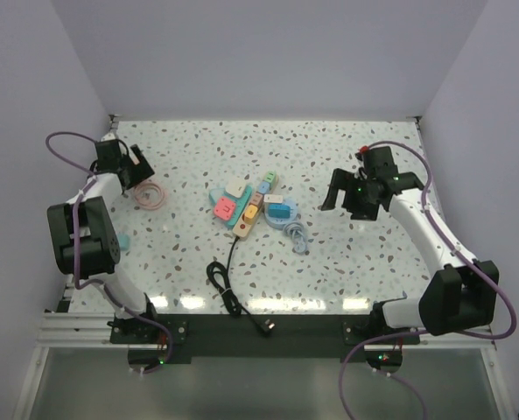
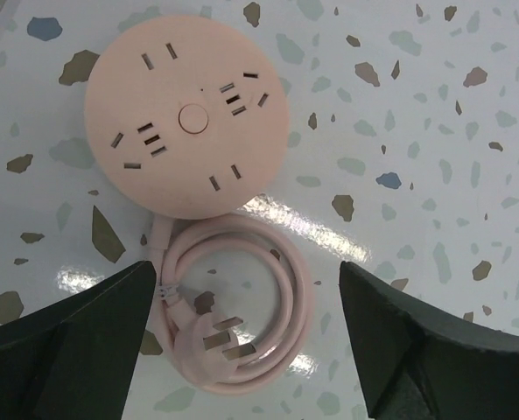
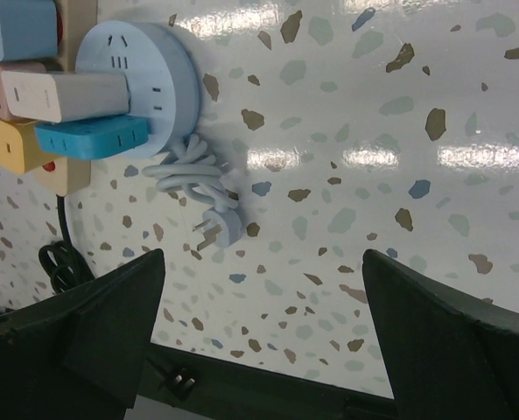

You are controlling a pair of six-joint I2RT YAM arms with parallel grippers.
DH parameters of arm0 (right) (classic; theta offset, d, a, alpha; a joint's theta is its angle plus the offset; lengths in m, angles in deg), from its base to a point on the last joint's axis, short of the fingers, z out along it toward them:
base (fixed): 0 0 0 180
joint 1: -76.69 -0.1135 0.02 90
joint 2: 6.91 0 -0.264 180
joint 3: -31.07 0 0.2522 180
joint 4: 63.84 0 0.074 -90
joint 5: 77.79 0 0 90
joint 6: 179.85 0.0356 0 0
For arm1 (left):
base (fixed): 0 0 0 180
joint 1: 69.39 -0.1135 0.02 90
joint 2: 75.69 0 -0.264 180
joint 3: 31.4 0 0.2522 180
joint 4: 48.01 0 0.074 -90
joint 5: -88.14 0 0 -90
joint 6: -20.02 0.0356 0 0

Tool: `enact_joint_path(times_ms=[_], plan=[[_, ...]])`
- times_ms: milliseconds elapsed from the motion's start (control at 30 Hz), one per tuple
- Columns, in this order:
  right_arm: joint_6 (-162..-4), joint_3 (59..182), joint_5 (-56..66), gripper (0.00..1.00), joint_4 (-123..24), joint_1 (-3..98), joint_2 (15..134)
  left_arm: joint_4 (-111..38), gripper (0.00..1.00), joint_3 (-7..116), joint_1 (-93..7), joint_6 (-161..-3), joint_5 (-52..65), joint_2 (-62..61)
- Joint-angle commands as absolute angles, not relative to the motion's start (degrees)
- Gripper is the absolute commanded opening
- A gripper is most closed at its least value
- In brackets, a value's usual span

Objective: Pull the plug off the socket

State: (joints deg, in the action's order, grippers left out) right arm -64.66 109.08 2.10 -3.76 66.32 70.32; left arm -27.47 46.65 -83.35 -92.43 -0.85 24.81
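At the far left, the left gripper (image 2: 248,271) hangs with its jaws wide over a pink round socket disc (image 2: 186,131). The disc's pink cord (image 2: 296,302) lies coiled just near of it.

In the middle of the table (image 1: 373,149) lies the wooden power strip (image 1: 241,229), running from near-left to far-right. Coloured socket adapters crowd on and beside it, and the slots on their faces are plain to see. Its black cable (image 1: 227,284) trails toward the near edge.

A blue disc (image 3: 136,48) sits just beside the strip's right side. Farther right, the right gripper (image 3: 263,262) hovers with its jaws wide, holding nothing.
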Motion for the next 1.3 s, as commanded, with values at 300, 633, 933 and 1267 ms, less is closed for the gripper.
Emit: enact_joint_path(times_ms=[300,633,933,1267], plan=[[-68.6,114.1,-4.8,0.98,-9.1,53.0,72.4,-17.0,0.99,48.8,-83.3,-97.6,-3.3,8.4],[-67.0,120.0,-1.3,0.98,-8.6,42.9,81.8,6.9,0.98,42.4,-83.4,-95.4,-27.4,0.8],[-69.6,130.2,-3.1,0.98,-3.5,40.8,89.7,5.6,1.0,36.1,-83.9,-99.2,-27.6,7.0],[-70.6,129.7,-2.0,0.98,-2.9,40.6,90.1,-1.1,0.97,36.1,-86.0,-94.0,-23.8,17.4]])
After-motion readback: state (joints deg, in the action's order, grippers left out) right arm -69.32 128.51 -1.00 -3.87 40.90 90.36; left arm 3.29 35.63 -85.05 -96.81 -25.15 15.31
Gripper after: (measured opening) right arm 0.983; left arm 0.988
